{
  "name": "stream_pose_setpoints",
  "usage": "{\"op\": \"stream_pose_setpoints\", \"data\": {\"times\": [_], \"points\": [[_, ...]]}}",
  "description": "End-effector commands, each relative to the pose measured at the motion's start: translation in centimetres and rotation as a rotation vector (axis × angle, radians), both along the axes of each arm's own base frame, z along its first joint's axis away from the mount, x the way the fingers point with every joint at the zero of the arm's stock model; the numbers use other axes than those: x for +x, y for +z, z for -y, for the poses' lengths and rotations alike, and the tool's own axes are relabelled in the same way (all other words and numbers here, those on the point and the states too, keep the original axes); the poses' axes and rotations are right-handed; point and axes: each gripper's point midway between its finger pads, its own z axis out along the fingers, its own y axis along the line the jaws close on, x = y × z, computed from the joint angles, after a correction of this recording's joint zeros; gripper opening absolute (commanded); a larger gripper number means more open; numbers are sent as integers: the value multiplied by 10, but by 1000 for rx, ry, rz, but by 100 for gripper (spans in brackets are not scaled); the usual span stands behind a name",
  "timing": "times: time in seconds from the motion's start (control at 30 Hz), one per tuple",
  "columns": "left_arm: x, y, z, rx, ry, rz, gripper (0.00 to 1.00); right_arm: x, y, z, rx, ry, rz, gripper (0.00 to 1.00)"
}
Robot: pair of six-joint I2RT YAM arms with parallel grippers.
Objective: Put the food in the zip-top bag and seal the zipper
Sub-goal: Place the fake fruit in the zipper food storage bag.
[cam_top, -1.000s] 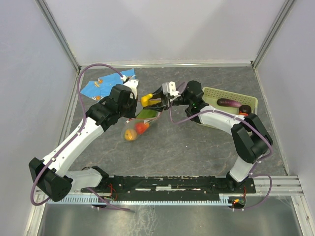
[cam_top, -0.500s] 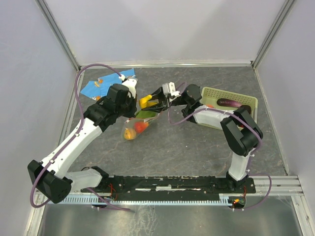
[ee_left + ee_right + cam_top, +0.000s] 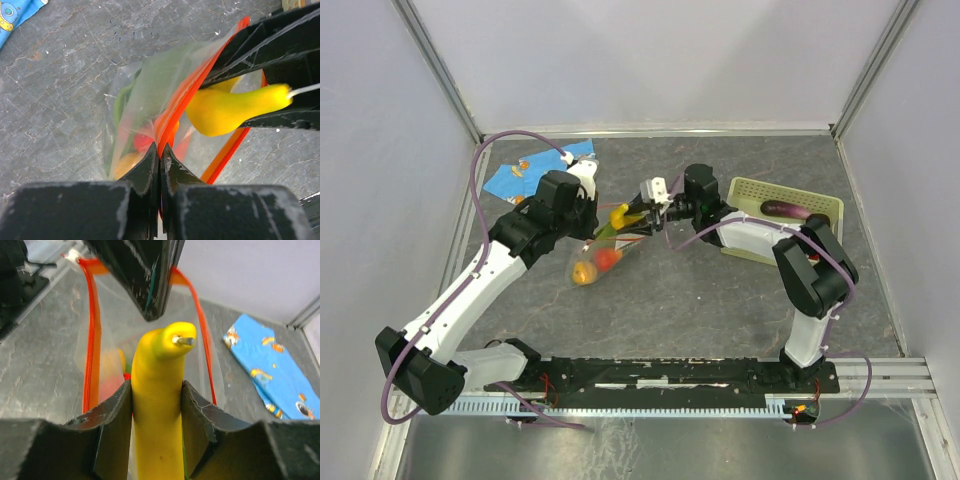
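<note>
The clear zip-top bag [image 3: 598, 255] hangs mid-table with its red-orange zipper [image 3: 192, 82] held open. My left gripper [image 3: 160, 152] is shut on the zipper's near edge. Inside the bag I see a red fruit [image 3: 609, 258], an orange-yellow fruit [image 3: 584, 272] and a green leaf [image 3: 120, 102]. My right gripper [image 3: 156, 390] is shut on the yellow banana [image 3: 159, 405], its tip pointing into the bag's mouth; it also shows in the top view [image 3: 620, 214]. A dark purple eggplant [image 3: 784, 209] lies in the pale green basket [image 3: 825, 206].
A blue cloth with orange prints [image 3: 525, 168] lies at the back left, also seen in the right wrist view [image 3: 270, 367]. The basket stands at the right. Grey walls enclose the table on three sides.
My right gripper has moved left and down with the banana, bringing its tip into the bag's mouth. My left gripper has held the zipper edge almost still.
</note>
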Motion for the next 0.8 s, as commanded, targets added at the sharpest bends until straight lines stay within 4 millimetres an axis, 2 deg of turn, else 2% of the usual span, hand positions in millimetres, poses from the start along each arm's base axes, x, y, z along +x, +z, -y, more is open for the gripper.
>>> {"op": "stream_pose_setpoints", "data": {"times": [0.0,0.17,0.23,0.37,0.43,0.57,0.77], "points": [[7,21,2,-18,-39,92,3,-7,-22,15,-243,3,174,18],[6,22,3,-30,-47,88,3,-12,-41,25,-350,22,212,26],[7,21,4,-30,-48,87,3,-11,-42,25,-373,22,222,27],[6,20,6,-36,-60,82,3,-11,-42,24,-394,7,249,42],[5,20,7,-39,-66,81,3,-10,-38,23,-400,-8,269,49],[4,22,8,-44,-71,83,3,-10,-23,23,-394,-41,304,57],[3,23,9,-53,-81,84,3,-12,-1,26,-371,-76,342,60]]}}
